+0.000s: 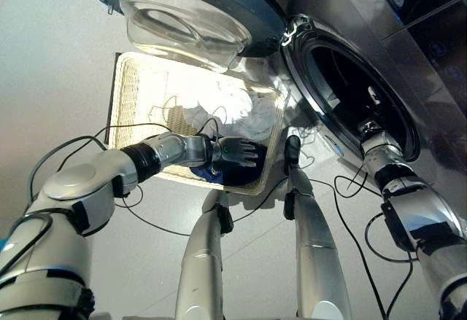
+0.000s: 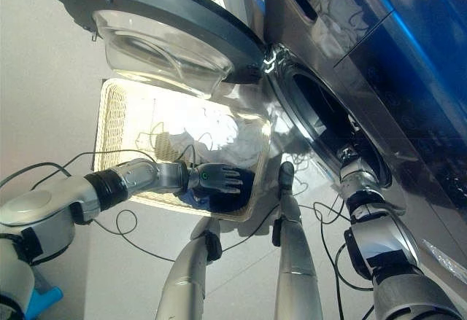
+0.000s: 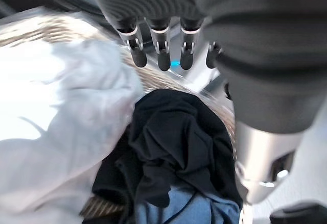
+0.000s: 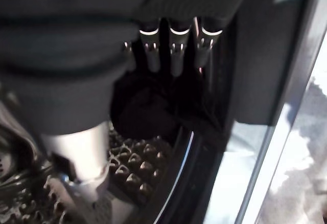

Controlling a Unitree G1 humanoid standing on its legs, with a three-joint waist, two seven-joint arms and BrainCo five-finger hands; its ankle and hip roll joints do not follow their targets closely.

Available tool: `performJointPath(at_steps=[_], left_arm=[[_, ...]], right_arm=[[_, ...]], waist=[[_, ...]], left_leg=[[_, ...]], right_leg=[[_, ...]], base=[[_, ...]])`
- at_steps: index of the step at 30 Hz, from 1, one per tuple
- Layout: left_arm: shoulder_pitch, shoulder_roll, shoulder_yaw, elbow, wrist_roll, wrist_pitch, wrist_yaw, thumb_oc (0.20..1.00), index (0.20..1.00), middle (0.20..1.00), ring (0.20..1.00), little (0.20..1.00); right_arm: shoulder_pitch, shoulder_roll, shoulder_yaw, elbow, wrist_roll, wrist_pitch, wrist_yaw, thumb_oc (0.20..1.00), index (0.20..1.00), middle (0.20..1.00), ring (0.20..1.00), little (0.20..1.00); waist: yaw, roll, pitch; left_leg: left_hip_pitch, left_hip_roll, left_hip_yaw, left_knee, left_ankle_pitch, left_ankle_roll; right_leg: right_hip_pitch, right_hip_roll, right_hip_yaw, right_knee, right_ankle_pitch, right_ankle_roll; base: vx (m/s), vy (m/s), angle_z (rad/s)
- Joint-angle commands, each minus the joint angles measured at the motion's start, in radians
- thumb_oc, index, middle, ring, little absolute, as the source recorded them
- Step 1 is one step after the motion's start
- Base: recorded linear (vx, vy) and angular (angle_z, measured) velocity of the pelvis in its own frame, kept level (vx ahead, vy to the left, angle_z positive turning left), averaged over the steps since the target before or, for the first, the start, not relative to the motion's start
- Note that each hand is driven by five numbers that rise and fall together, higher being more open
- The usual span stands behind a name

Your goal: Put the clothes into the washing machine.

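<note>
Left hand (image 1: 237, 152) hovers over laundry basket (image 1: 128, 90), fingers (image 3: 161, 55) straight and relaxed, holding nothing. Black garment (image 3: 173, 142) directly under it, white cloth (image 3: 56, 112) beside, blue fabric (image 3: 189, 211) under black. Right hand (image 4: 173, 55) reaches inside washing machine drum (image 1: 350, 87), fingers extended, dark cloth (image 4: 140, 114) below fingertips; contact unclear. Basket on pale floor (image 1: 51, 57) beside machine, beneath open door (image 1: 190, 6).

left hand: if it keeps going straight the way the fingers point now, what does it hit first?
Probably the dark garment. The left hand hovers open over the laundry basket, fingers straight and aimed at the black cloth beside the white garment. Depth is unclear; it may already graze the cloth.
</note>
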Motion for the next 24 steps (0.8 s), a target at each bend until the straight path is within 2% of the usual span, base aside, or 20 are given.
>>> performJointPath(at_steps=[1,5,10,14,15,19,20,24], left_arm=[[0.000,0.020,0.034,-0.005,0.071,-0.067,0.022,1.000,1.000,1.000,1.000,1.000],[-0.018,0.002,0.034,0.032,0.146,-0.097,0.006,1.000,1.000,1.000,1.000,1.000],[-0.017,-0.032,0.034,0.084,0.167,-0.056,-0.078,1.000,1.000,1.000,1.000,1.000],[-0.018,-0.055,0.034,0.111,0.166,-0.059,-0.127,1.000,1.000,1.000,1.000,1.000],[-0.013,-0.067,0.034,0.123,0.169,-0.047,-0.168,1.000,1.000,1.000,1.000,1.000],[-0.022,-0.072,0.034,0.144,0.178,-0.028,-0.204,1.000,1.000,1.000,1.000,1.000],[-0.012,-0.073,0.034,0.163,0.211,-0.001,-0.243,1.000,1.000,1.000,1.000,1.000],[-0.003,-0.069,0.034,0.192,0.252,0.030,-0.264,1.000,1.000,1.000,1.000,1.000]], right_arm=[[-0.027,-0.024,0.006,-0.020,0.048,-0.063,0.029,1.000,1.000,1.000,1.000,1.000],[-0.040,-0.014,0.007,-0.034,0.089,-0.079,0.044,1.000,1.000,1.000,1.000,1.000],[-0.038,0.006,0.004,-0.052,0.130,-0.109,0.076,1.000,1.000,1.000,1.000,1.000],[-0.042,0.015,-0.002,-0.066,0.152,-0.127,0.090,1.000,1.000,1.000,1.000,1.000],[-0.035,0.016,-0.009,-0.075,0.175,-0.132,0.105,1.000,1.000,1.000,1.000,1.000],[-0.041,0.015,-0.013,-0.082,0.201,-0.143,0.127,1.000,1.000,1.000,1.000,1.000],[-0.028,0.018,-0.017,-0.103,0.215,-0.160,0.140,1.000,1.000,1.000,1.000,1.000],[-0.022,0.023,-0.024,-0.124,0.243,-0.172,0.153,1.000,1.000,1.000,1.000,1.000]], waist=[[-0.011,0.024,-0.025],[-0.014,0.016,-0.025],[-0.018,0.003,-0.025],[-0.018,-0.006,-0.025],[-0.019,-0.009,-0.025],[-0.020,-0.014,-0.025],[-0.019,-0.019,-0.025],[-0.019,-0.026,-0.025]], left_leg=[[-0.021,-0.029,0.056,0.018,-0.037,-0.054],[-0.059,-0.031,0.057,0.006,-0.020,-0.054],[-0.093,-0.032,0.054,-0.007,-0.009,-0.058],[-0.111,-0.032,0.053,-0.016,-0.001,-0.060],[-0.111,-0.032,0.046,-0.018,-0.005,-0.064],[-0.137,-0.030,0.042,-0.020,0.006,-0.064],[-0.142,-0.027,0.037,-0.017,0.000,-0.066],[-0.156,-0.024,0.035,-0.013,-0.002,-0.067]], right_leg=[[0.015,0.030,-0.063,0.060,-0.058,0.122],[-0.019,0.034,-0.061,0.045,-0.035,0.126],[-0.052,0.042,-0.055,0.034,-0.021,0.130],[-0.070,0.046,-0.050,0.025,-0.010,0.132],[-0.068,0.048,-0.049,0.022,-0.012,0.137],[-0.093,0.049,-0.047,0.020,-0.001,0.136],[-0.099,0.048,-0.048,0.022,-0.003,0.141],[-0.111,0.044,-0.051,0.024,-0.002,0.143]], base=[[0.00,0.000,0.00],[-0.01,-0.022,0.00],[-0.01,-0.012,0.00],[0.00,0.000,0.00],[-0.03,-0.016,-0.01],[0.00,0.000,0.00],[0.00,0.000,0.00],[0.00,-0.008,0.02]])
